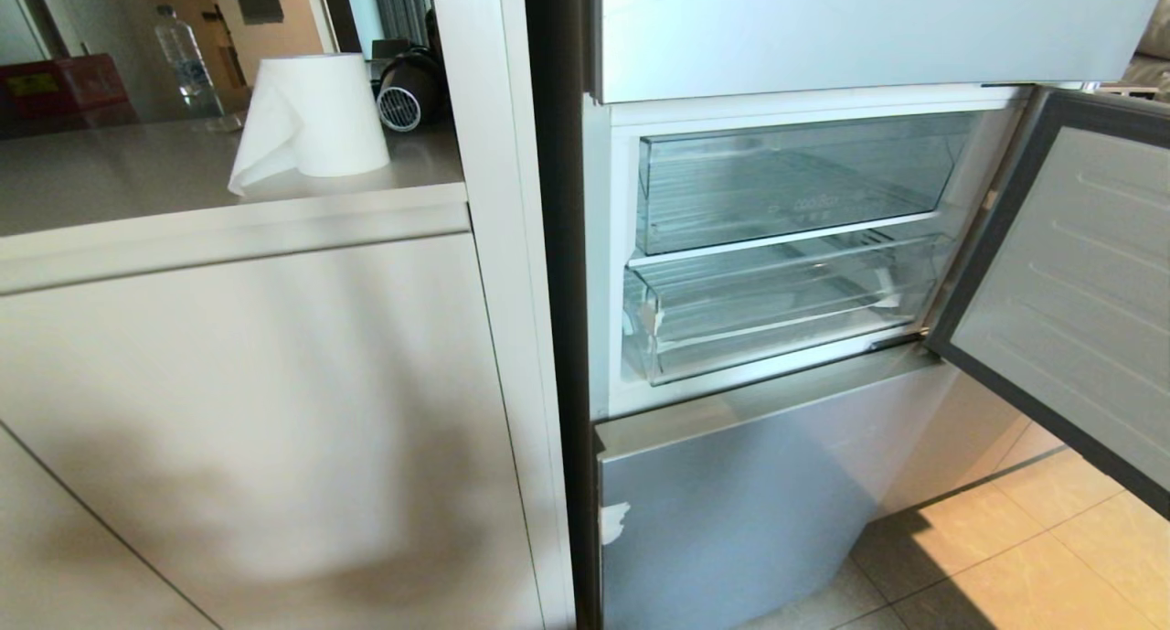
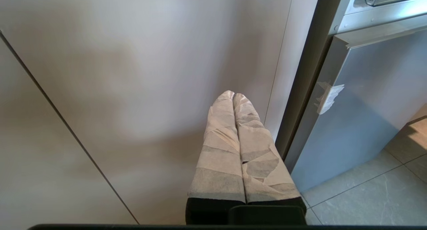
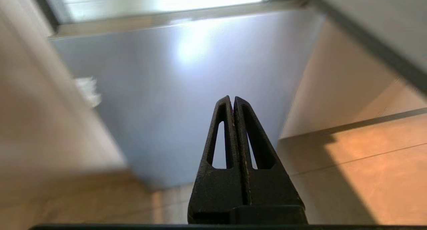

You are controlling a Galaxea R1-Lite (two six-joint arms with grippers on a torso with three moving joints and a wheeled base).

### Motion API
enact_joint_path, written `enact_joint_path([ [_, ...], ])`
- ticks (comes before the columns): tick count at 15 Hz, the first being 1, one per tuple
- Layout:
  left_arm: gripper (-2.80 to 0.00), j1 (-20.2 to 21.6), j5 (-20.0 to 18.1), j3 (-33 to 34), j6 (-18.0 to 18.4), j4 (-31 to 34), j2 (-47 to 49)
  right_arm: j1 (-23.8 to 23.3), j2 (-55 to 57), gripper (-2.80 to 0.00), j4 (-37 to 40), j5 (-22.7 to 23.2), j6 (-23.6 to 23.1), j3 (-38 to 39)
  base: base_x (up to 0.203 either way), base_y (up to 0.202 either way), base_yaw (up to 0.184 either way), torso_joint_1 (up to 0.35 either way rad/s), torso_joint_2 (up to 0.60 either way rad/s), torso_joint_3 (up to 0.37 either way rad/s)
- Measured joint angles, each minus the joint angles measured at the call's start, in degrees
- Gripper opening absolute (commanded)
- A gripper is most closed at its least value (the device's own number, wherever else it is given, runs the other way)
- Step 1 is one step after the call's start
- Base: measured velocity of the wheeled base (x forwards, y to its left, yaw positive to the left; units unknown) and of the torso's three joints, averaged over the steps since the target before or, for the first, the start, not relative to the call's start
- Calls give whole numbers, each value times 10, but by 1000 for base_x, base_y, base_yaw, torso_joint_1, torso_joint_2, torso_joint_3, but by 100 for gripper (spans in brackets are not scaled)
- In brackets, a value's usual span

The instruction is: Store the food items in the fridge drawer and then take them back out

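fridge door (image 1: 1079, 273) stands swung wide to the right, compartment exposed. the fridge drawer (image 1: 777, 305) sits pushed in at the bottom edge of the open compartment, under the taller clear bin (image 1: 795, 182). drawer's long axis runs left to right across the opening, thick front lip facing out. both look bare; no food items visible in any view, not in drawer, not on the counter (image 1: 183, 182), so cannot say where they are. counter holds only a paper towel roll (image 1: 315, 118), a water bottle (image 1: 187, 58) at its back edge, a red box at the left and a dark round appliance (image 1: 407, 86).

neither arm shows in the head view. left gripper (image 2: 233, 95), taped fingers pressed together, nothing between them, hangs low facing the cabinet front (image 2: 133, 73) beside the fridge's left edge. right gripper (image 3: 232, 99), black fingers closed tight on nothing, points at the lower steel door (image 3: 186, 89) below the open compartment, tile floor (image 3: 367, 170) to its side.

key relation: drawer lies up and ahead of both claws, above the lower door's top edge. right claw is squarely in front of the fridge, left one is off by the cabinet, so right looks nearer to the drawer lip. judgement: left looks parked, right is moving; with the drawer bare, task reads as either not started or already done.
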Motion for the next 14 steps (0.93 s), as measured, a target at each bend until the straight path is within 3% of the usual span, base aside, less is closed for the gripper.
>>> enact_joint_path([
  [2, -280, 0, 0, 0, -1, 0, 0, -5, -32, -280, 23, -28, -17, 0, 0, 0, 0, 0, 0, 0],
  [7, -280, 1, 0, 0, -1, 0, 0, -7, -54, -280, 28, -30, -18, 1, 0, 1, -15, 0, 0, 0],
  [14, -280, 0, 0, 0, -1, 0, 0, -7, -56, -280, 29, -30, -15, 1, -1, 8, -172, 3, 2, 3],
])
